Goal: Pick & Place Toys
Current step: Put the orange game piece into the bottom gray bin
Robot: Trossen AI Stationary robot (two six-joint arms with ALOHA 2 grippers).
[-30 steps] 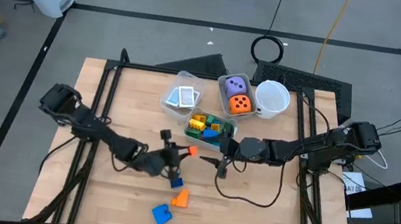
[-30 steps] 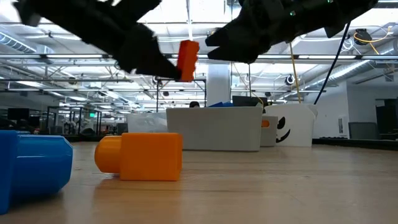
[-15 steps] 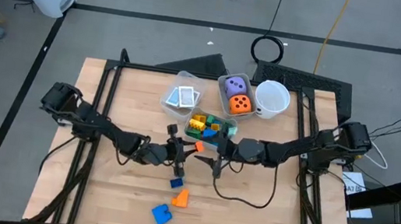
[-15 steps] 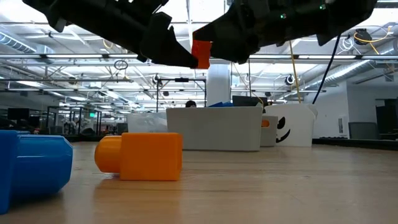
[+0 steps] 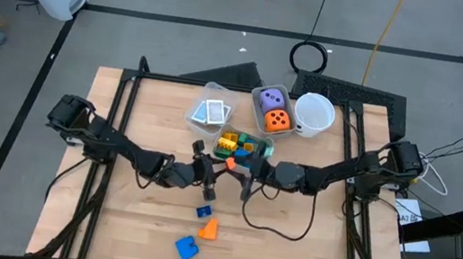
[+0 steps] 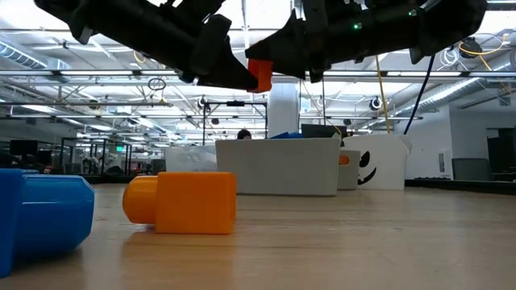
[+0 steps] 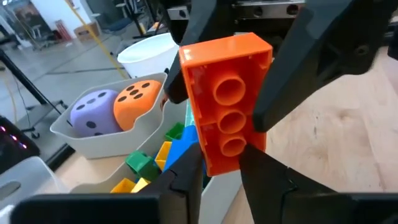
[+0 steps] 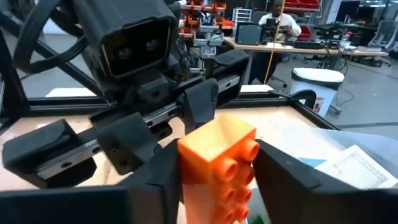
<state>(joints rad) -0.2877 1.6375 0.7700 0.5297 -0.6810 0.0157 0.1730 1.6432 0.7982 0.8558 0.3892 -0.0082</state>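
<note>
An orange brick (image 5: 228, 163) hangs in the air over the table's middle, just in front of the bin of bricks (image 5: 243, 147). My left gripper is shut on it and my right gripper is closing on it. My left gripper (image 5: 215, 167) reaches it from the table's left and my right gripper (image 5: 242, 171) from the right. In the low view the brick (image 6: 260, 74) shows between the two dark grippers, high above the tabletop. On the table near the front lie a small blue brick (image 5: 204, 210), an orange block (image 5: 209, 228) and a larger blue block (image 5: 187, 249). My left gripper pinches one end of the orange brick (image 7: 221, 163) between its two fingers (image 7: 186, 180), which come about level from the table's left. The brick's hollow underside faces this wrist. It is lifted clear of the table. My right gripper has the brick's other end (image 8: 208, 165) between its two fingers (image 8: 163, 180), one on each side. The fingers come level from the table's right, facing the left gripper. The brick is clear of the table.
Clear bins stand at the back middle: one with white cards (image 5: 211, 113), one with a purple and an orange die (image 5: 273, 110). A white cup (image 5: 314, 112) stands to their right. Bare wood lies at the table's left and right. The metal frame (image 5: 116, 113) borders the table.
My left gripper has carried the orange brick a little toward the table's right and far side, toward the right gripper. My right gripper has come toward the brick from the right, tipped up to level, and is closing on the brick's free end.
</note>
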